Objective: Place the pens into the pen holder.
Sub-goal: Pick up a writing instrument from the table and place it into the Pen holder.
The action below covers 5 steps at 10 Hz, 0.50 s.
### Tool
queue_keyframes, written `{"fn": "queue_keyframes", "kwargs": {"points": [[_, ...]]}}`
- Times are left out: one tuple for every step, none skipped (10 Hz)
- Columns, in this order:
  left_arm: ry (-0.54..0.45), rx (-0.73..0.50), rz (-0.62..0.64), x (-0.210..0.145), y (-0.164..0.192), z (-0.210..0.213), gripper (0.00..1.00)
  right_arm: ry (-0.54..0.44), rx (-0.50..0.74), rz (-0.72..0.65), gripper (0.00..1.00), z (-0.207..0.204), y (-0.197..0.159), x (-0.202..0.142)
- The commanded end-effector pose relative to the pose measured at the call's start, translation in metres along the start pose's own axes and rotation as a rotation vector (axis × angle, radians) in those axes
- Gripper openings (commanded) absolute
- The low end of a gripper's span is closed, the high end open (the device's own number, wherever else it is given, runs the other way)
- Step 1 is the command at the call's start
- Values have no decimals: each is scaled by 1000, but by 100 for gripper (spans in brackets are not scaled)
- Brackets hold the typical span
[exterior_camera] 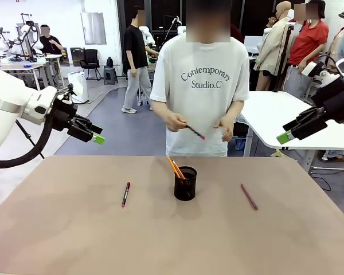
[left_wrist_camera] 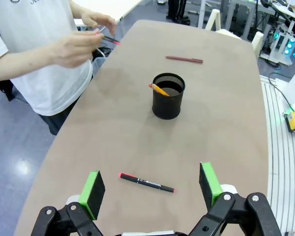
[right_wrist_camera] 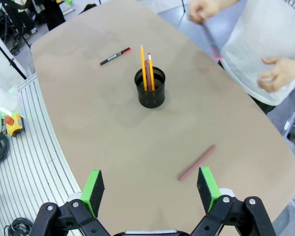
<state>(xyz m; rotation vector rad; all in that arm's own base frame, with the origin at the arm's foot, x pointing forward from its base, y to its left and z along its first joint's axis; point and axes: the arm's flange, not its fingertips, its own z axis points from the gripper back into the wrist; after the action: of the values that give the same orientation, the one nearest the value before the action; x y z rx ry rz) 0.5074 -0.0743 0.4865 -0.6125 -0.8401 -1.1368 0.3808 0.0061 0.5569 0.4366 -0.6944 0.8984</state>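
Wire-mesh pen holder mid-table, loose pens on either side

The black mesh cylinder of the pen holder (exterior_camera: 185,183) stands upright on the smooth tan table (exterior_camera: 74,240), with two slim orange pencils (exterior_camera: 175,168) leaning inside. A black pen with red ends (exterior_camera: 125,195) lies flat on its left and a dull pinkish-brown pen (exterior_camera: 249,196) on its right. A person's hand (exterior_camera: 175,121) holds another red-tipped black pen (exterior_camera: 195,132). The left gripper (exterior_camera: 96,135) and right gripper (exterior_camera: 286,133) hang above the table's sides, pads spread and empty.

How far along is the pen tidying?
Done: two orange pencils stand in the mesh pen holder. In hand: a person's hand holds a red-tipped pen; left pincer and right pincer hang open. Left: the black pen and pinkish-brown pen lie on the table.
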Motion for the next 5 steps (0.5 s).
{"fn": "queue_keyframes", "kwargs": {"points": [[10, 3, -3, 1, -1, 0, 100, -28, 16, -5, 100, -1, 0, 2], [10, 3, -3, 1, -1, 0, 100, -28, 16, -5, 100, -1, 0, 2], [10, 3, -3, 1, -1, 0, 100, -28, 16, -5, 100, -1, 0, 2], [10, 3, -3, 1, -1, 0, 100, -28, 16, -5, 100, -1, 0, 2], [10, 3, -3, 1, -1, 0, 100, -28, 16, -5, 100, -1, 0, 2]]}}
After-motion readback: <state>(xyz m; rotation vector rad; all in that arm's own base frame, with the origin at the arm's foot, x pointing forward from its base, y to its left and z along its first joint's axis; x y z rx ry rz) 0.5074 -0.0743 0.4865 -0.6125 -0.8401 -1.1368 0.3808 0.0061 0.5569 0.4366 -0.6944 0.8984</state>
